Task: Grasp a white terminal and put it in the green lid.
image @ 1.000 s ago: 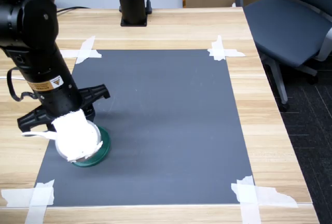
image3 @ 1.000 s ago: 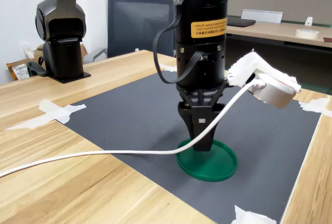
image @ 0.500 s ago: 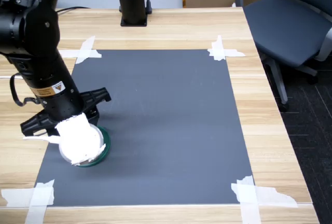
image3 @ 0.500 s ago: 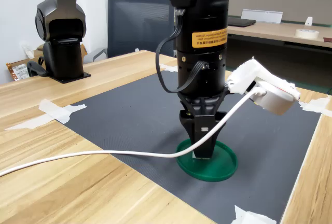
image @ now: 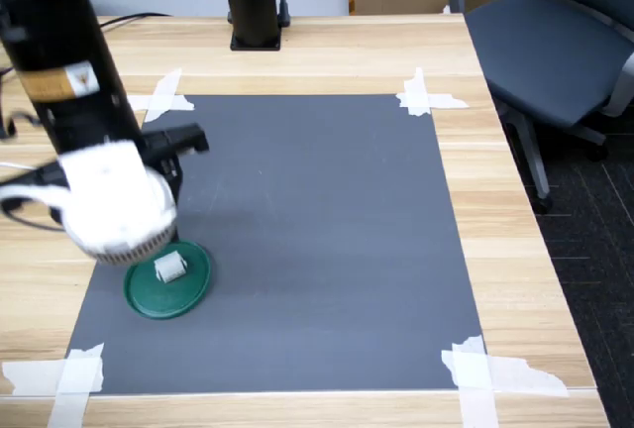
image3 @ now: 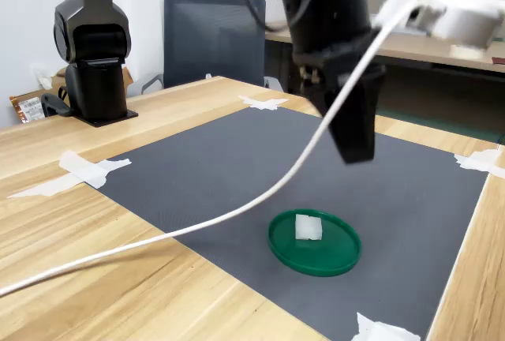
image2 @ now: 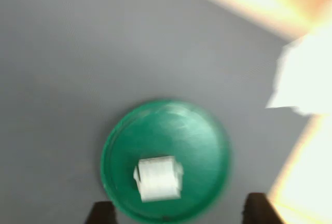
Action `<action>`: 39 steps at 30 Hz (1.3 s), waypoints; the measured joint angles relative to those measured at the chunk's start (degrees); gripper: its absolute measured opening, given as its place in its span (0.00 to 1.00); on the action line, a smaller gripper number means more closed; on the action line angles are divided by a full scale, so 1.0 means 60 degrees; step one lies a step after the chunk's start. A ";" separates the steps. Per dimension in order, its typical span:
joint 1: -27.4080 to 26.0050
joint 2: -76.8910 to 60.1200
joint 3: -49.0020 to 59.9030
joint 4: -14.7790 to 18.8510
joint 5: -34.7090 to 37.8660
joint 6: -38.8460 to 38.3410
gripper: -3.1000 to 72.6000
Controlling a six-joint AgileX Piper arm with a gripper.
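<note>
The white terminal lies loose inside the green lid, a little off the lid's middle; the wrist view shows the same, the terminal resting on the lid's floor with nothing touching it. The lid sits flat on the dark grey mat, close to the mat's near corner on the first exterior view's left, where white tape pins the mat to the wooden desk. Above it the gripper hangs in the air, clear of the lid and holding nothing; its two dark fingers stand spread apart at either side of the lid in the wrist view. A white cable trails from the arm across the desk. At the far edge stands a black post.
</note>
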 joint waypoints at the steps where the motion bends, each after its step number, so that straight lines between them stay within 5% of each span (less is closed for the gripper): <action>1: 0.0000 -0.0240 0.0000 0.0050 0.0000 0.0031 0.58; 8: 0.0000 -0.1437 0.0026 0.0156 0.0361 0.0715 0.13; 11: 0.0000 -0.2106 0.0420 0.0400 0.0275 0.0809 0.03; 21: 0.0000 -0.6202 0.4517 0.1607 -0.2602 0.0769 0.01; 29: 0.0000 -1.0009 0.7818 0.3153 -0.3153 0.0752 0.01; 39: 0.0000 -1.3986 1.0885 0.3223 -0.3456 0.0752 0.00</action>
